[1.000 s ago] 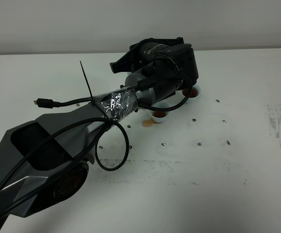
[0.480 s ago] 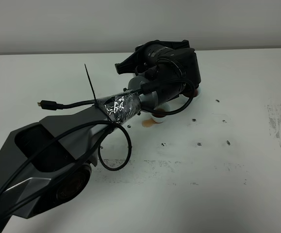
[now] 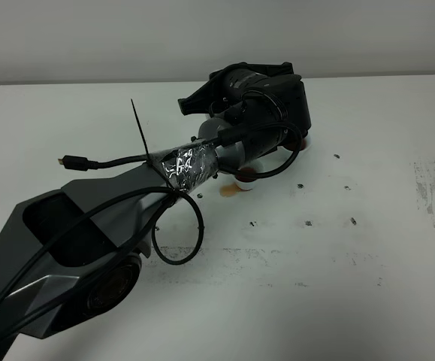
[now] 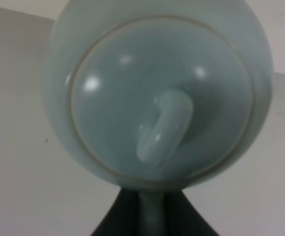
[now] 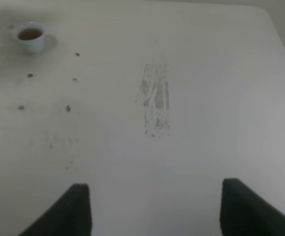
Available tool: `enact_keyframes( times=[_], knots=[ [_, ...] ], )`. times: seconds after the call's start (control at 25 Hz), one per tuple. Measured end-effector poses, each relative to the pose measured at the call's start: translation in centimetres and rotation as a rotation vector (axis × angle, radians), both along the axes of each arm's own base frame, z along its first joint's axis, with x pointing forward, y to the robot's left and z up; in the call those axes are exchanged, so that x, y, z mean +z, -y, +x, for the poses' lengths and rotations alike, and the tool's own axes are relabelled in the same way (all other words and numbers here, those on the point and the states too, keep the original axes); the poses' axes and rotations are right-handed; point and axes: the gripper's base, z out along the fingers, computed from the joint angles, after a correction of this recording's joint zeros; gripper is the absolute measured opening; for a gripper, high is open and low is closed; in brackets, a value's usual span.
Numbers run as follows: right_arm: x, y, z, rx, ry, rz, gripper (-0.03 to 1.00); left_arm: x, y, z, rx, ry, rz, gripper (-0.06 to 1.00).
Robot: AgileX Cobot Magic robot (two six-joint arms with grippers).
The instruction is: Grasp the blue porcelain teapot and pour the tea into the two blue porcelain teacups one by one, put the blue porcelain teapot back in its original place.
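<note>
The blue porcelain teapot (image 4: pixel 157 93) fills the left wrist view, showing its domed lid and a loop-shaped knob. My left gripper (image 4: pixel 149 214) is shut on the handle at the pot's near side. In the high view the left arm's wrist (image 3: pixel 255 113) hides the teapot and most of both teacups. Only a part of each teacup (image 3: pixel 245 179) shows, one under the wrist and one at its right. One teacup (image 5: pixel 30 37) with brown tea in it appears far off in the right wrist view. My right gripper (image 5: pixel 152 211) is open over bare table, holding nothing.
A small brown tea stain (image 3: pixel 231 190) lies on the white table (image 3: pixel 337 248) beside the near cup. Dark specks and a grey scuff patch (image 5: pixel 154 101) mark the tabletop. A loose cable loop (image 3: pixel 176 229) hangs from the left arm.
Over the last second the left arm shifted slightly right, covering more of the two cups. Nothing has moved in the last half second.
</note>
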Motion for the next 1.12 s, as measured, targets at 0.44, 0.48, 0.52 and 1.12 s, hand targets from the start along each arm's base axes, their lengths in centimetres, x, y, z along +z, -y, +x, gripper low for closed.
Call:
enact_keyframes(
  times=[0.44,0.48,0.52,1.12],
  knots=[
    [0.0,0.0,0.0,0.0,0.0,0.0,0.54,-0.08,0.01,-0.05,0.003,-0.008,-0.008,0.01],
    [0.0,0.0,0.0,0.0,0.0,0.0,0.54,-0.12,0.02,-0.06,0.003,-0.012,-0.011,0.01],
    [0.0,0.0,0.0,0.0,0.0,0.0,0.54,-0.14,0.03,-0.08,0.004,-0.015,-0.014,0.01],
    [0.0,0.0,0.0,0.0,0.0,0.0,0.54,-0.35,-0.08,-0.25,0.037,-0.032,-0.041,0.01]
  ],
)
